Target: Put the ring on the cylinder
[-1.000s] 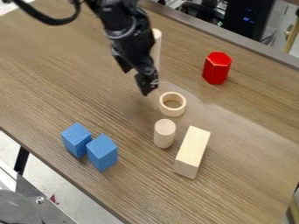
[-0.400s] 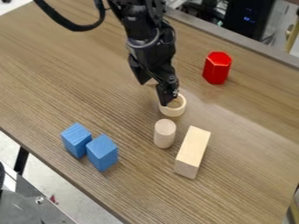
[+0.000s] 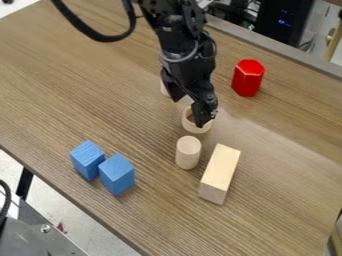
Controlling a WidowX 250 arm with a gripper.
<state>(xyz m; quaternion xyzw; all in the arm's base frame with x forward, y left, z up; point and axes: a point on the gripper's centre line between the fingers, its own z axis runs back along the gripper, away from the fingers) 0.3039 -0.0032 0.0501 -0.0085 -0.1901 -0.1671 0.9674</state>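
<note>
My fingers [image 3: 204, 106] were parted, the ring [image 3: 193, 129] just by one tip. I judged it light, stiff wood, a little slippery, best gripped squarely across its outer wall.

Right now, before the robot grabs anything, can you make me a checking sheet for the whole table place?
Surface: brown wood-grain table; cracks, nothing seen.
Ring: pale wooden ring flat on table, off the short pale wooden cylinder.
Clutter: two blue wooden blocks, long pale wooden block, upright red hexagonal block, pale piece partly behind the gripper.
Gripper: at the ring, fingers open; touching, cannot tell.
Cables: black cable loops beside the arm.
Surroundings: dark equipment beyond the far edge.
</note>
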